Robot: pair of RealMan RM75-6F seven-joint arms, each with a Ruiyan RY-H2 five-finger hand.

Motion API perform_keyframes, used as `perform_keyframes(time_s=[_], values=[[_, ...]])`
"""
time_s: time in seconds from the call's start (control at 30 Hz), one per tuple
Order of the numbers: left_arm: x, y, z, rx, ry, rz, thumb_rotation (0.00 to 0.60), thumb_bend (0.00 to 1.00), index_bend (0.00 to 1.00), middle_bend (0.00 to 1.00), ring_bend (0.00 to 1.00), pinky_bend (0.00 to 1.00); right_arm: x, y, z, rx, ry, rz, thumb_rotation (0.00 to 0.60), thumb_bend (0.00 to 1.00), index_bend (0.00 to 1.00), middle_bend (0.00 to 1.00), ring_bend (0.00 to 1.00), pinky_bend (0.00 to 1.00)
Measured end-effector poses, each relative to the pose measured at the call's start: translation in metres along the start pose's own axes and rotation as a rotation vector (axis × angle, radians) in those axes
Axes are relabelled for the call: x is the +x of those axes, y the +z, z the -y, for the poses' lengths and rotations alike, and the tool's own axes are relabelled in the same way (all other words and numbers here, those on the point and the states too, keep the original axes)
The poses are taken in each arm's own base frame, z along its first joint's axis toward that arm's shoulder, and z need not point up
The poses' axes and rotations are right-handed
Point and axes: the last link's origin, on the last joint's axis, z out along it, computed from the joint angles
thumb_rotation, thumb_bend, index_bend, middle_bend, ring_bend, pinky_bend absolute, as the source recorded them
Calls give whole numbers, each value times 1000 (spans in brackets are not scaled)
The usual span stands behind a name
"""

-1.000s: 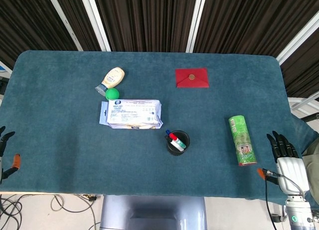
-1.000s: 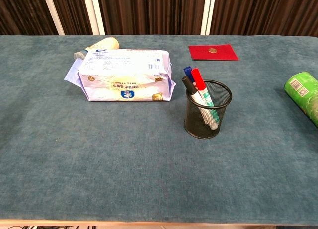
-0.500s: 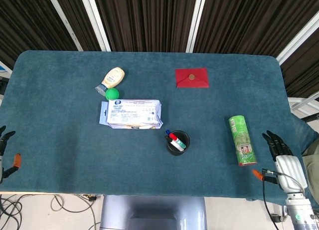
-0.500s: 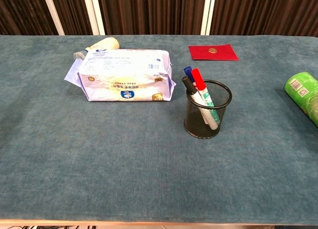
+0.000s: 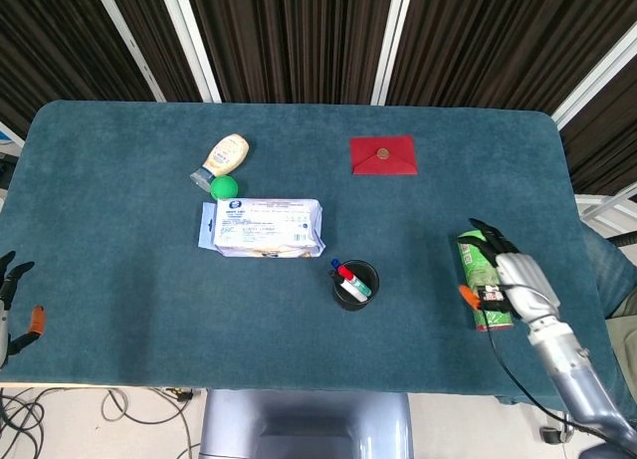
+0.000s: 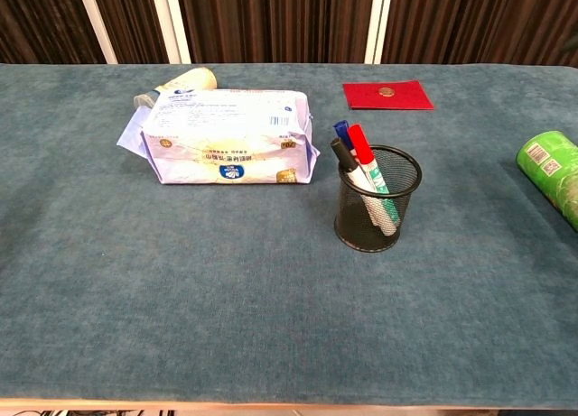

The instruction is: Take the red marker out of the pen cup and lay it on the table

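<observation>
The red marker stands in the pen cup, cap up and leaning toward eleven o'clock, sharing the mesh with a blue marker and a dark one. That cup sits near the middle of the surface, just off the four o'clock corner of the wipes pack, so there is open cloth all around for laying the pen down. The right hand hangs above the green canister at the cup's three o'clock, fingers apart and holding nothing, a sensible approach since that side is nearest. The left hand waits at the nine o'clock edge, only partly in frame, its visible fingers spread and empty too. Nothing is grasped yet; the reach looks like the step in hand.
</observation>
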Motion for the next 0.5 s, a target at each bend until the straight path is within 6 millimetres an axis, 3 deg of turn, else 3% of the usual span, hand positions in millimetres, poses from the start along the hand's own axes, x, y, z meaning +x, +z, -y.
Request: perform_keyframes(time_s=[0.13, 0.5], values=[[1, 1, 1, 3, -4, -2, 600, 453, 153, 30, 78, 44, -15, 23, 19, 13, 64, 48, 600, 413, 346, 0, 44, 162], [0, 2, 2, 12, -10, 7, 600, 453, 153, 29, 78, 44, -52, 54, 62, 32, 139, 160, 600, 341, 396, 0, 44, 162]])
